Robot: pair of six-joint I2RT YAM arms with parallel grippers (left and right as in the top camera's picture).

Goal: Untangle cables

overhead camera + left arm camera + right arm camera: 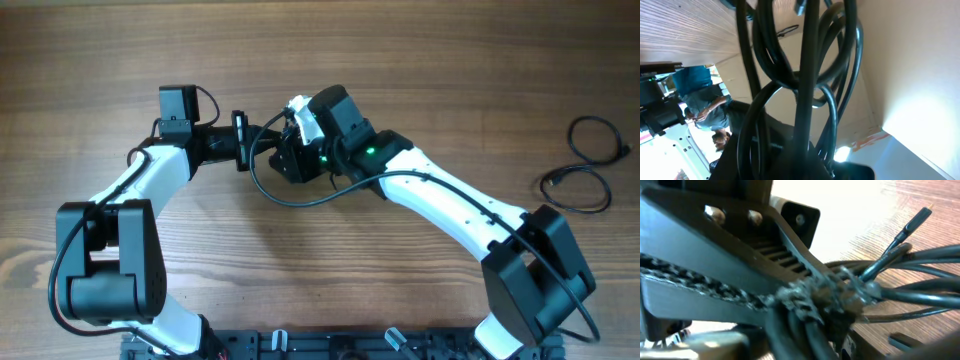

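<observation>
A bundle of thin black cables (274,150) hangs above the table's middle, between my two grippers. My left gripper (243,140) is shut on the bundle from the left. In the left wrist view the cables (805,75) run up out of the jaws as tangled loops. My right gripper (290,152) is pressed against the bundle from the right. The right wrist view is blurred: cables (920,287) fan out to the right, one plug (919,216) sticks up, and the left gripper's ribbed finger (765,245) clamps them. One loop (290,200) sags toward the table.
A separate black cable (585,170) lies in loose loops on the wooden table (420,60) at the far right. The arm bases stand at the front edge.
</observation>
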